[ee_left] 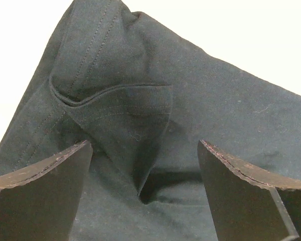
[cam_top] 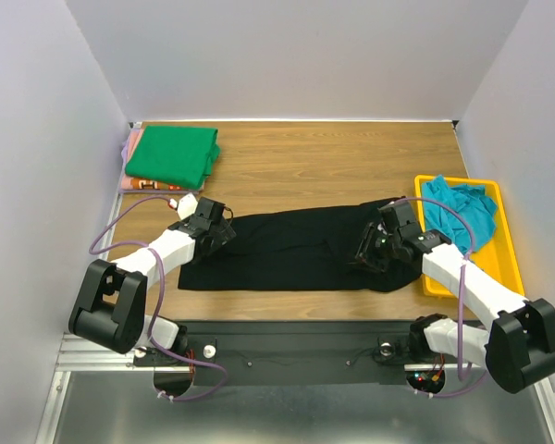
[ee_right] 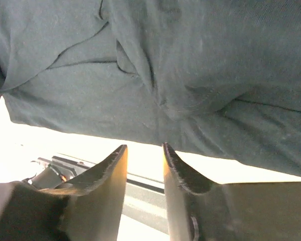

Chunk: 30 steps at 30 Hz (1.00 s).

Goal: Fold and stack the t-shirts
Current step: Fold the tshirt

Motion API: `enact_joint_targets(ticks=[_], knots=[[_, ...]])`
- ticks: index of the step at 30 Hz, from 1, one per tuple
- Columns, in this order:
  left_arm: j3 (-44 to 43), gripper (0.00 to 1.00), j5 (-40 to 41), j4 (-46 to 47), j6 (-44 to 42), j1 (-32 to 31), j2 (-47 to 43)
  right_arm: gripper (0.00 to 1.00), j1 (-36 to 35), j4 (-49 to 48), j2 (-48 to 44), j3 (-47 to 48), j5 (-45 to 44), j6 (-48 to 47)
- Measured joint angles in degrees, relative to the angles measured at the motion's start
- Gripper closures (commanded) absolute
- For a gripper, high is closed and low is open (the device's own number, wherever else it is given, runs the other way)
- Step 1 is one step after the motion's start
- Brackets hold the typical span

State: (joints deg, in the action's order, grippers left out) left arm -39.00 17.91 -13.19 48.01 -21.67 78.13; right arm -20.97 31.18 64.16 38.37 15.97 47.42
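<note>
The black t-shirt (cam_top: pixel 287 250) lies spread flat across the middle of the table. My left gripper (cam_top: pixel 215 228) is open wide over its left end, and the left wrist view shows a fold of the shirt (ee_left: pixel 125 105) between the spread jaws (ee_left: pixel 144 143), with nothing gripped. My right gripper (cam_top: pixel 377 246) is over the shirt's right part. In the right wrist view its jaws (ee_right: pixel 144 145) stand a narrow gap apart at the shirt's edge (ee_right: pixel 190 75), with nothing between them. The bright green t-shirt (cam_top: pixel 173 154) lies folded on the orange-pink one (cam_top: pixel 141 185) at the back left. The teal-blue t-shirt (cam_top: pixel 458 208) is crumpled in the tray.
The yellow plastic tray (cam_top: pixel 511 261) stands at the right edge of the table. White walls close in the left, back and right sides. A black rail with the arm bases (cam_top: pixel 296 351) runs along the near edge.
</note>
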Motion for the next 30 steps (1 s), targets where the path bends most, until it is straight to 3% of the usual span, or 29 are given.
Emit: enact_joint_targets(ticks=[1,3,5,15,23,30], knots=[[0.0,0.02,0.0,-0.1,0.0,0.0,0.0,0.48,0.0,0.2,0.0,0.0,0.5,0.0],[0.0,0.02,0.0,-0.4,0.0,0.0,-0.2,0.35,0.0,0.6,0.0,0.0,1.3,-0.2],[0.0,0.02,0.0,-0.7,0.0,0.0,-0.4,0.0,0.0,1.3,-0.1,0.3,2.0,-0.5],[-1.1,0.02,-0.3,-3.0,0.0,0.0,-2.6,0.0,0.0,3.6,0.6,8.7,-4.5,-3.7],[-5.2,0.02,-1.1,-3.2,0.0,0.0,-3.1,0.0,0.0,1.4,10.3,16.5,-14.9,-5.6],[-5.2,0.02,-1.2,-1.9,-0.6,0.0,-2.7,0.0,2.2,-0.5,19.8,14.9,-17.4,-5.8]])
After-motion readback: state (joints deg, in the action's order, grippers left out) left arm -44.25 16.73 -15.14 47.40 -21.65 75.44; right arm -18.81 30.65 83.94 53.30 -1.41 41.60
